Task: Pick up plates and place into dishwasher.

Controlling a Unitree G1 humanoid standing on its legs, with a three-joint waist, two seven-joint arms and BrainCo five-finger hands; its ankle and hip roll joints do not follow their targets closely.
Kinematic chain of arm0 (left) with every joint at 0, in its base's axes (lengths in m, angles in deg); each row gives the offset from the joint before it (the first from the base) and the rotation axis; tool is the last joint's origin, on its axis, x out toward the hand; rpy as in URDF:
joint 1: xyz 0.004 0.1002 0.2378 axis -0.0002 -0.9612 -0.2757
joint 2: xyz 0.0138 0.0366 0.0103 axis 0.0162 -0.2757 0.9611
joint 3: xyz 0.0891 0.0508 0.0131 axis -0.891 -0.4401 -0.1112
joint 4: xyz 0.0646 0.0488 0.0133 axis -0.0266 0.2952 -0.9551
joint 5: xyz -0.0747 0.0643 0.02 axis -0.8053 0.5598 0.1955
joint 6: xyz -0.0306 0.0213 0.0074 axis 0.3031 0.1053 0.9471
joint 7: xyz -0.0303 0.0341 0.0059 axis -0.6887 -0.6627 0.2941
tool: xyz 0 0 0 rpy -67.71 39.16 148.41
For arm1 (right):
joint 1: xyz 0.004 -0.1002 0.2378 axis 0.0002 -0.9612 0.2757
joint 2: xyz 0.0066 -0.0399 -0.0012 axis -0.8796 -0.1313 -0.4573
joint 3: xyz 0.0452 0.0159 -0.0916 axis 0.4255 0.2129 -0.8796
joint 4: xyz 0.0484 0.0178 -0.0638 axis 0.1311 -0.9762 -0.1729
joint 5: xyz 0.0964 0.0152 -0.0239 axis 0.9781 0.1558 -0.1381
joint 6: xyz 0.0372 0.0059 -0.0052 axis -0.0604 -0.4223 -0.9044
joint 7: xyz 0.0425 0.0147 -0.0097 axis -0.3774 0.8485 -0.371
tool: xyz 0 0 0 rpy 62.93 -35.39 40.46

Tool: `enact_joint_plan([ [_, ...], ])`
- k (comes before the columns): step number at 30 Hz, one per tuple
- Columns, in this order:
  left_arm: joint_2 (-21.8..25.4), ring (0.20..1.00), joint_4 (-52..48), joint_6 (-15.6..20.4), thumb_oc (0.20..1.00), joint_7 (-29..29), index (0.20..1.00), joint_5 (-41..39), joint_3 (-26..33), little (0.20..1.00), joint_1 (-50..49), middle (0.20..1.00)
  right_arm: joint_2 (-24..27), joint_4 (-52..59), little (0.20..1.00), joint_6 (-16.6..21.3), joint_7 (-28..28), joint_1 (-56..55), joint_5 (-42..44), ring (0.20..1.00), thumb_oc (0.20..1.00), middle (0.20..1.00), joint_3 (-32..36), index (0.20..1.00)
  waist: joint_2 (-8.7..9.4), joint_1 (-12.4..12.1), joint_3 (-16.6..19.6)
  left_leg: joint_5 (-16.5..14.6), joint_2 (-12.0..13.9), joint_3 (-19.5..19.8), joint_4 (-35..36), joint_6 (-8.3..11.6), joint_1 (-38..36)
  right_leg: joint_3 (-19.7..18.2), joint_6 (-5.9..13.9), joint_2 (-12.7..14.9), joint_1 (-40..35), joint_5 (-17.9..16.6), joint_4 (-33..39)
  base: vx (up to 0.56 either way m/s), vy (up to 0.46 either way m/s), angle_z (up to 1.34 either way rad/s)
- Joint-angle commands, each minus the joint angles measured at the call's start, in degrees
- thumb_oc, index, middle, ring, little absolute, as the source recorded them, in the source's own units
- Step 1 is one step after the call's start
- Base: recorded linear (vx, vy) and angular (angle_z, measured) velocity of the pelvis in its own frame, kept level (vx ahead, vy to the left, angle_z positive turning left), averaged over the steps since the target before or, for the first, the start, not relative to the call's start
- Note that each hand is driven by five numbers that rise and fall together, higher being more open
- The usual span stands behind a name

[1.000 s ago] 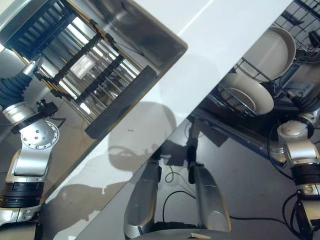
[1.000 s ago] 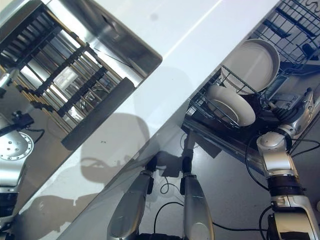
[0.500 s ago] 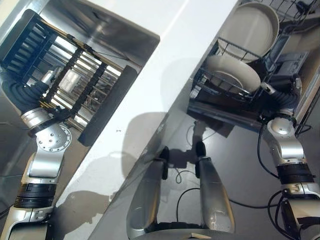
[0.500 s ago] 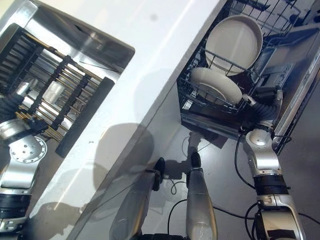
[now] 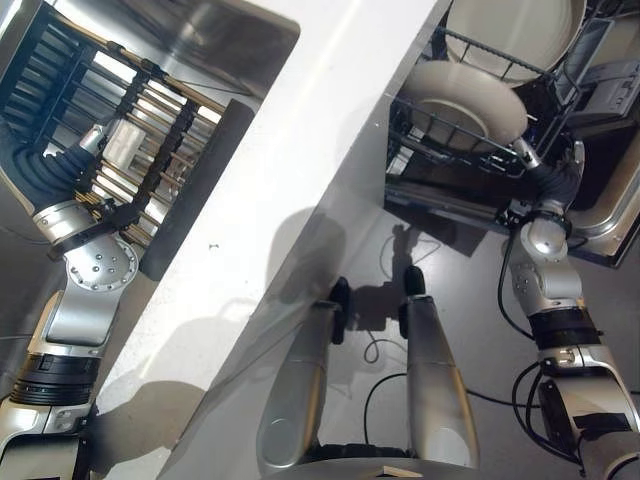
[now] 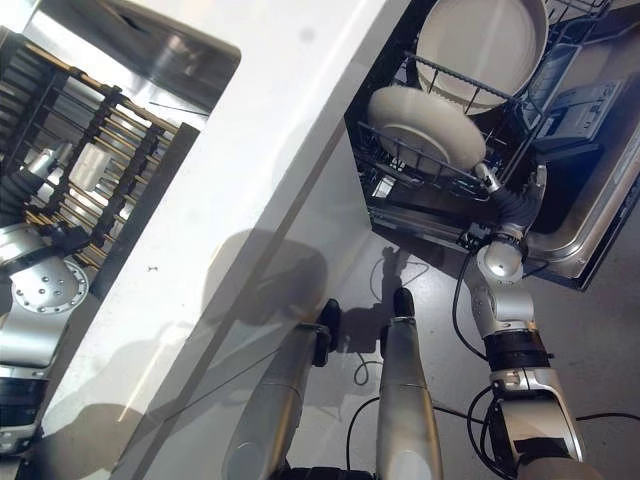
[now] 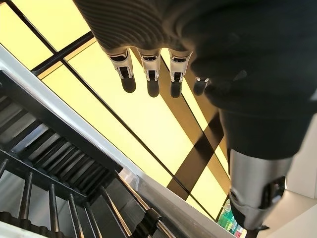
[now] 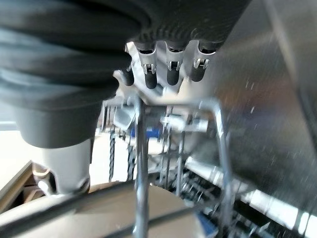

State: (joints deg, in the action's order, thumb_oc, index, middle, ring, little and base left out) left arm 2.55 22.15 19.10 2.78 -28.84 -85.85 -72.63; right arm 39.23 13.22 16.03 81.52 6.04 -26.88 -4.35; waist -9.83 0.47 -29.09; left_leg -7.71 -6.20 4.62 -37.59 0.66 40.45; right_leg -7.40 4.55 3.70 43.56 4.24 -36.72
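Two plates sit in the dishwasher's lower rack at about 1 o'clock in the head views. The near plate lies tilted, propped between the wire tines, and the far plate stands more upright behind it, leaning back w/ its face toward the camera. Looks to me like the tines are doing all the holding, which is why both sit on edge instead of flat. The dishwasher door hangs open at 3 o'clock, so the rack is reachable from the front.

The right hand is just beside the rack's front wire, right by the near plate's rim. In its wrist cam the fingers hang straight and loose w/ nothing in them, and rack wire + a pale plate edge sit just past the tips. Can't tell if the tips actually touch the wire. My guess: that plate has been racked and the hand has let go of it.

The left hand is over at 9–10 o'clock, above the sink and the black drying rack laid across it. Fingers relaxed and straight, empty too. No plate that I can make out on that rack, tbh it's mostly bars and glare. The white countertop runs diagonally between sink and dishwasher.
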Motion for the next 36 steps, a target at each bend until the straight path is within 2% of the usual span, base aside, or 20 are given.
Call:
enact_joint_plan([
  [1, -9.40, 1.000, -0.62, -0.73, 1.000, 2.63, 1.000, 2.58, -2.12, 1.000, 4.04, 1.000, -0.74, 0.67, 1.000, 3.79, -2.87, 5.72, 2.04, 1.000, 1.000, 1.000, -2.57, 1.000, -0.04, -0.38, -0.70, -5.53, -2.84, 0.97, -10.91, -4.21, 4.15, 1.71, -3.52, 0.04, -0.74, -3.16, 4.69, 0.02, 0.026, 0.06],
  [7, -9.17, 1.000, -0.43, -0.99, 1.000, 3.25, 1.000, 2.81, -3.45, 1.000, 5.87, 1.000, -3.21, -0.71, 1.000, 4.37, -4.78, 10.95, 2.57, 1.000, 1.000, 1.000, -5.43, 1.000, -0.92, -2.29, -0.70, -5.84, -4.53, 2.05, -11.29, -4.87, 6.08, 2.32, -3.59, 0.46, 1.45, -2.47, 2.80, 0.00, 0.016, 0.08],
  [13, -8.89, 1.000, -0.64, -1.30, 1.000, 3.15, 1.000, 2.53, -4.06, 1.000, 7.01, 1.000, -5.52, -0.15, 1.000, 5.00, -9.75, 15.33, 1.45, 1.000, 1.000, 1.000, -8.78, 1.000, -1.67, -4.12, -0.70, -6.32, -6.43, 2.77, -12.05, -5.44, 7.52, 3.06, -3.47, 1.03, 2.76, -2.14, 1.35, 0.00, 0.043, 0.10],
  [19, -7.71, 1.000, -0.61, -0.67, 1.000, 1.99, 1.000, 1.64, -3.99, 1.000, 7.86, 1.000, -7.54, -1.92, 1.000, 4.64, -10.71, 19.38, 1.67, 1.000, 1.000, 1.000, -11.45, 1.000, -2.06, -6.15, -0.70, -6.27, -7.58, 2.87, -11.84, -5.95, 7.40, 3.91, -3.15, 2.13, 2.55, -1.92, 0.72, 0.00, 0.033, 0.14],
  [29, -4.93, 1.000, 0.90, 1.22, 1.000, -0.12, 1.000, -0.17, -4.54, 1.000, 9.76, 1.000, -10.58, -6.50, 1.000, 5.91, -12.59, 26.41, 1.11, 1.000, 1.000, 1.000, -15.58, 1.000, -2.42, -9.45, -0.70, -6.17, -9.56, 3.20, -10.93, -6.83, 6.34, 5.08, -2.09, 4.20, 1.43, -2.78, 1.52, 0.01, 0.020, 0.13],
  [36, -2.62, 1.000, 1.85, 3.48, 1.000, -1.14, 1.000, -2.03, -4.07, 1.000, 9.67, 1.000, -10.98, -9.93, 1.000, 7.18, -13.87, 29.46, 0.67, 1.000, 1.000, 1.000, -16.88, 1.000, -2.68, -11.17, -0.51, -6.74, -10.55, 3.52, -10.54, -7.18, 5.01, 5.89, -1.80, 5.44, -0.19, -3.58, 3.00, 0.00, -0.007, 0.12],
])
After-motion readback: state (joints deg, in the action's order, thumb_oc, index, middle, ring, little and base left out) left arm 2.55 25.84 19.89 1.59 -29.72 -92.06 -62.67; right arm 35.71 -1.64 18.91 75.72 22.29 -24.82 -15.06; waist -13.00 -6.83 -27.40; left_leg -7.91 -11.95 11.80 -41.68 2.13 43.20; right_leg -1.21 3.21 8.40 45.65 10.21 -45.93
